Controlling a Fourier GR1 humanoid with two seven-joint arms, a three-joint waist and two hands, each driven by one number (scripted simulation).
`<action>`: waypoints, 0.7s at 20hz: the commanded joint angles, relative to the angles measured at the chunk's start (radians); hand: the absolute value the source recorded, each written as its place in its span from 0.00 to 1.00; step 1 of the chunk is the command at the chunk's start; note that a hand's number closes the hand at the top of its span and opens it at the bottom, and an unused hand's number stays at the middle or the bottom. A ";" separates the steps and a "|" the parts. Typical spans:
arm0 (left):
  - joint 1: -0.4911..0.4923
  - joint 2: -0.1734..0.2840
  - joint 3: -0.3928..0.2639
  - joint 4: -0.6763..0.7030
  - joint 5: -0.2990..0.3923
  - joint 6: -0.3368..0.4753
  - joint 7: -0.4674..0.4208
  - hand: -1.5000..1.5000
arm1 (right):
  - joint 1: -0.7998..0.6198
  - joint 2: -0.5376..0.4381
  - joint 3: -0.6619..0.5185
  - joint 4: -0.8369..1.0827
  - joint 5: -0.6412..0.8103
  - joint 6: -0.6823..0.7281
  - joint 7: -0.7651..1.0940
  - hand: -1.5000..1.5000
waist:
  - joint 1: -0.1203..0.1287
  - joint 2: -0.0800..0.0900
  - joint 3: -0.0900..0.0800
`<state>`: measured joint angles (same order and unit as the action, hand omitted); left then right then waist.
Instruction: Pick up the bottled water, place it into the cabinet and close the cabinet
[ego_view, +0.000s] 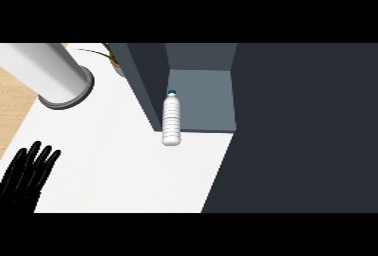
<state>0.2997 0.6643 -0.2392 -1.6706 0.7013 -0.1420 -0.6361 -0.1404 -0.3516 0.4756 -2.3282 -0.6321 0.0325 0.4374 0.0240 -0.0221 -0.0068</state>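
Left hand (28, 167) open, lower-left, forearm cut off; bottled water (172, 120) at cabinet (199, 100).

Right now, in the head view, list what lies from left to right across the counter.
Left hand → white-grey cylinder → bottle → open cabinet shelf → dark cabinet door.

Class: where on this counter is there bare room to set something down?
The white counter is bare between the left hand and the dark door, below the bottle. It is tighter by the white-grey cylinder and the cabinet.
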 joint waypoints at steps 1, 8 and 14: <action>0.052 0.021 0.009 -0.058 0.014 -0.017 0.002 0.00 | -0.139 0.062 0.147 -0.060 0.251 -0.140 0.068 1.00 | 0.005 -0.002 -0.001; 0.075 0.095 0.090 -0.154 0.084 -0.030 0.068 0.00 | -0.411 0.344 0.378 0.201 0.476 -0.413 0.139 1.00 | 0.010 0.006 0.002; 0.118 0.100 0.115 -0.213 0.108 -0.041 0.093 0.00 | -0.697 0.350 0.354 0.412 0.325 -0.713 0.105 1.00 | 0.029 0.017 0.004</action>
<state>0.3925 0.7509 -0.1497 -1.8499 0.7829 -0.1667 -0.5589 -0.6941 -0.0336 0.8047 -2.0256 -0.2589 -0.5129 0.5560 0.0438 -0.0098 -0.0018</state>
